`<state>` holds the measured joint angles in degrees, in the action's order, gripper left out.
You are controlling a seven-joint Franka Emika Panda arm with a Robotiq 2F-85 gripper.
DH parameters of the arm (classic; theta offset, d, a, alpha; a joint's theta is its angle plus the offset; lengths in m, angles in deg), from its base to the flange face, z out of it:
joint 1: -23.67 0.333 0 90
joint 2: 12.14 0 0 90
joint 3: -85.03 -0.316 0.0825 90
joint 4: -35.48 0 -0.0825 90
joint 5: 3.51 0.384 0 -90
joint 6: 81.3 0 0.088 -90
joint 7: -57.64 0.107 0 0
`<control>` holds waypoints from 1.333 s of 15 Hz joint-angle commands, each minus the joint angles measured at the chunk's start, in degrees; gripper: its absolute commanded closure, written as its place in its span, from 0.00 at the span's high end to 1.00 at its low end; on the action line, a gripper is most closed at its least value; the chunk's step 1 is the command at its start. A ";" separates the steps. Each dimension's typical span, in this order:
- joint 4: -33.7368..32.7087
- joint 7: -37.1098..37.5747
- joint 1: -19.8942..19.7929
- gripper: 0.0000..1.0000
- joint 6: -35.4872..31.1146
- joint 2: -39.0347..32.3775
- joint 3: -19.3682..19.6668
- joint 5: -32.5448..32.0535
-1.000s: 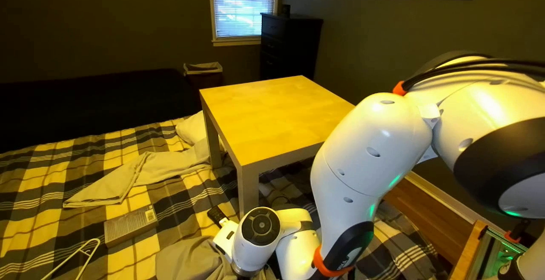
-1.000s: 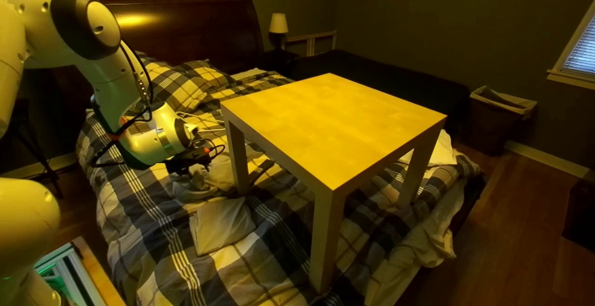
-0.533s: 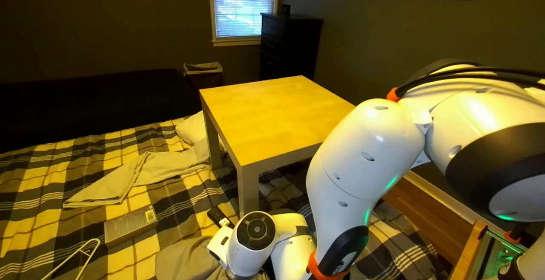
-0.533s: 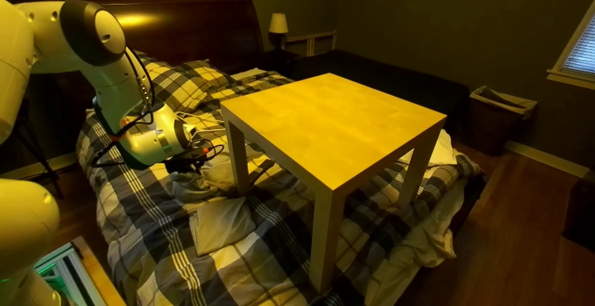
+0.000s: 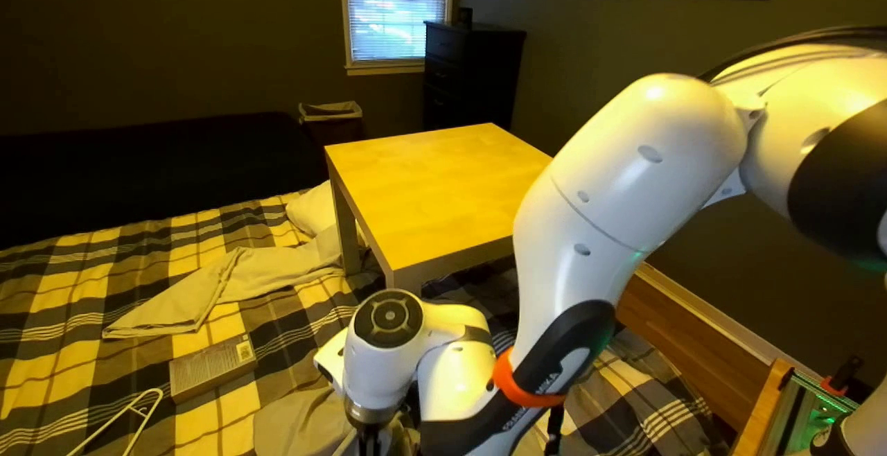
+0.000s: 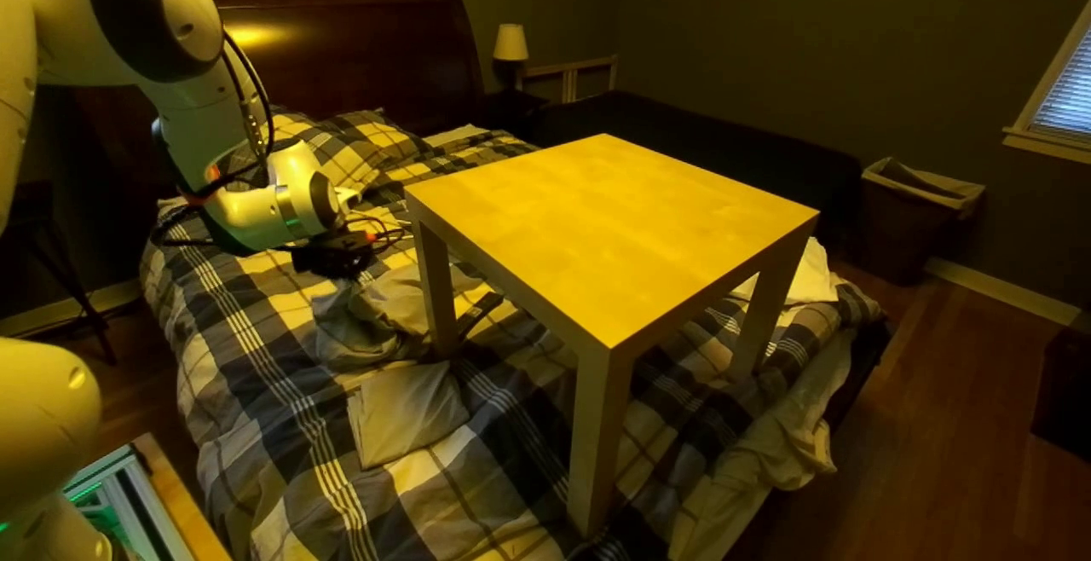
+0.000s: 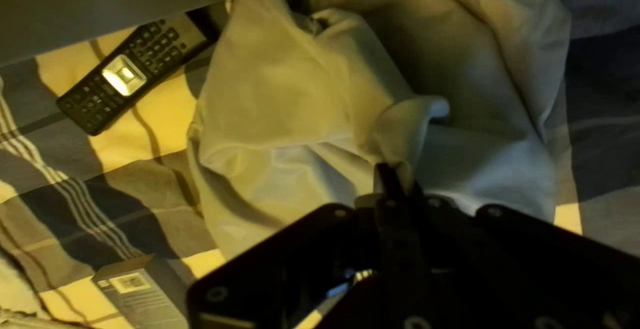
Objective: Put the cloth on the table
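Though walls [image 6: 767, 41] dim, table [image 6: 605, 237] bright.

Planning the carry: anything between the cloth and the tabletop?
Yes, the table itself. The rumpled cloth, pinched by the end effector, sits below the table's top, so the nearest corner and leg would likely block a straight sideways move. Remote control lies low on the plaid bedspread; nothing else visible intervenes.
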<state>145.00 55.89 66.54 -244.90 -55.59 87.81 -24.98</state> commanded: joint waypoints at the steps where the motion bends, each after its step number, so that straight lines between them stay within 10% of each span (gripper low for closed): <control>1: 4.03 1.92 -2.07 0.00 5.35 10.21 -0.76 0.29; 7: 3.20 4.94 -9.55 0.00 16.72 21.95 -6.33 4.92; 20: 1.64 7.36 -18.21 0.01 15.60 35.01 -16.30 5.64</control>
<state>146.77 63.08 50.16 -229.48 -20.49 73.40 -18.96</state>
